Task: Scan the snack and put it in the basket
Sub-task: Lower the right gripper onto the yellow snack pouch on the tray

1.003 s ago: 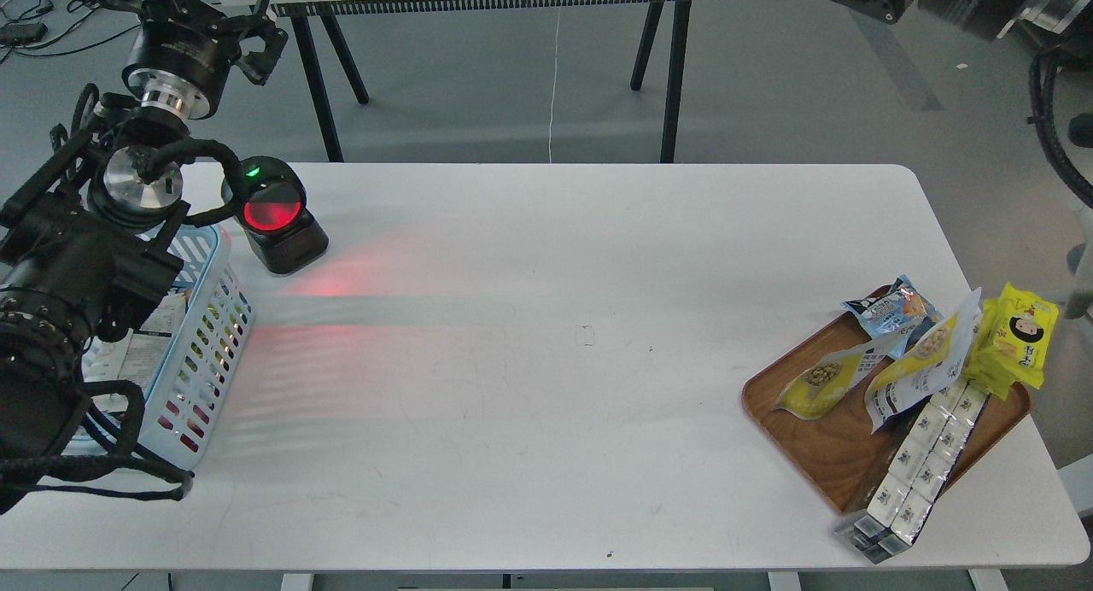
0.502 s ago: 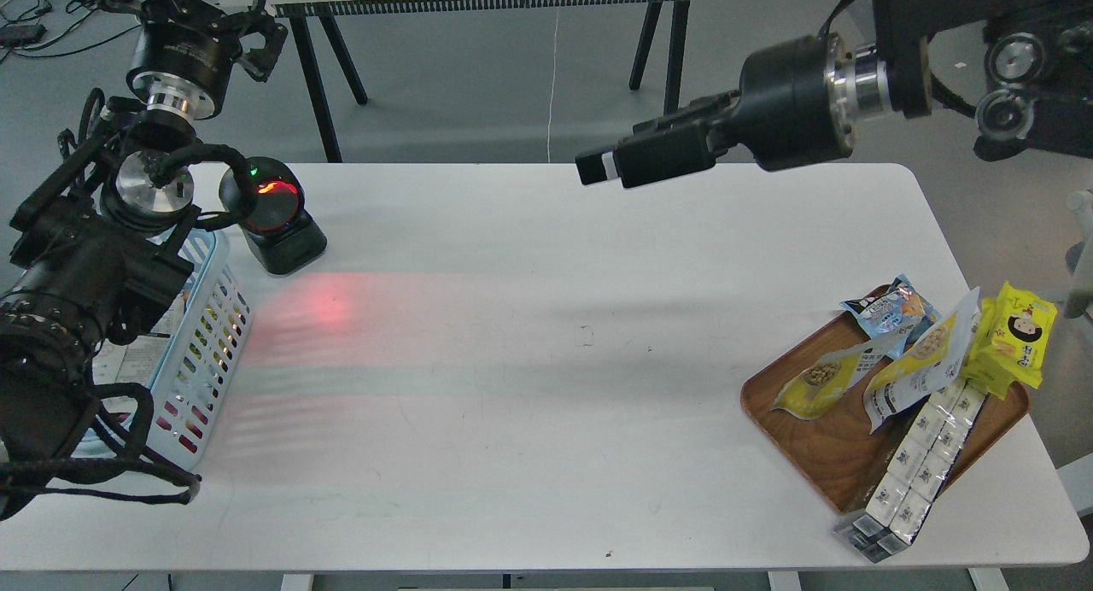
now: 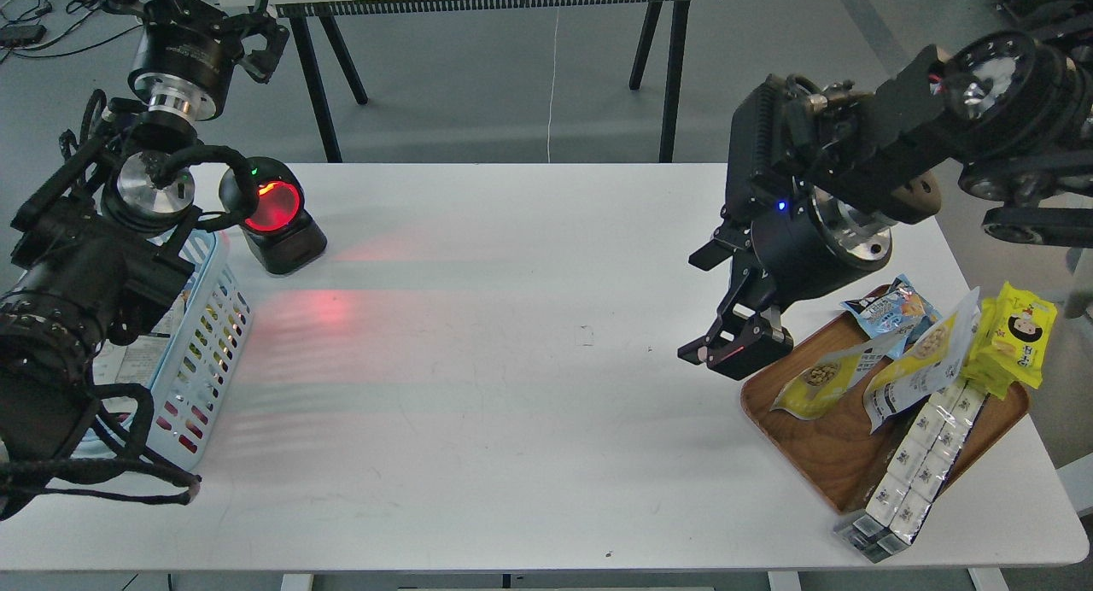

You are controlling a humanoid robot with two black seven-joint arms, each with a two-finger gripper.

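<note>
White counter (image 3: 529, 420), grey floor behind. Wooden tray (image 3: 832, 454) at the right end as landmark. On tray: snack (image 3: 918, 365) leaning upright beside a second nut pouch (image 3: 824, 382), blue bag (image 3: 888, 309) behind, yellow packet (image 3: 1016, 335) at far edge. Right claw (image 3: 730, 348) just left of tray, pointing down, empty; fingers spread wide open. Far left of tray: basket (image 3: 201, 352), scanner (image 3: 273, 215) glowing red. Left claw (image 3: 256, 36) raised beyond the basket, spread apart, holding nothing.

Bright, sharp, red glow on table (image 3: 512, 454)
</note>
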